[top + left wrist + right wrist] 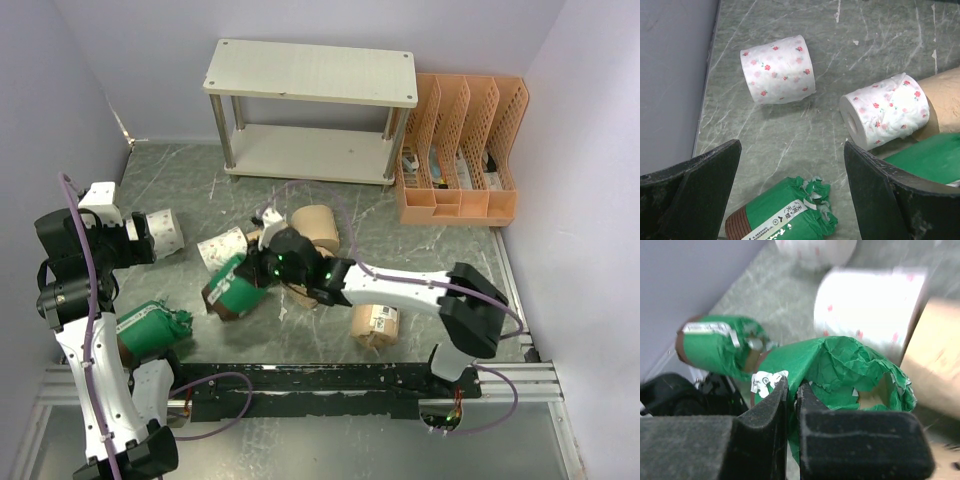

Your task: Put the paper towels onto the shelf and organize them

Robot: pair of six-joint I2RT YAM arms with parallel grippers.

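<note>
So the right gripper (792, 385) is clamped down to pretty much nothing. It looks like it's pinching the crumpled end of the wrapper on 1 green roll (840, 365), not wrapping around the body. I can't tell if the roll is off the bench (440, 250). That roll sits around the middle of the bench, a bit toward the left edge. It's on its side with the long axis running diagonally: brown end toward the near-left corner, crumpled end pointing at the gripper.

The bit that matters: the shelf (310, 72) stands at the far edge, past the gripper and slightly to its right, with no rolls on it yet. My guess is the carry goes straight away from the arm bases. With only a paper pinch the roll will probably dangle, so landing it neatly on a board could be fiddly. A tan roll (315, 228) sits just beyond the gripper, roughly on that line.

The left gripper (792, 145) is wide open with nothing in it. It hovers over the left side near the second green roll (785, 210) and 2 white patterned rolls (777, 69). The right arm is clearly the nearer one for this roll.
</note>
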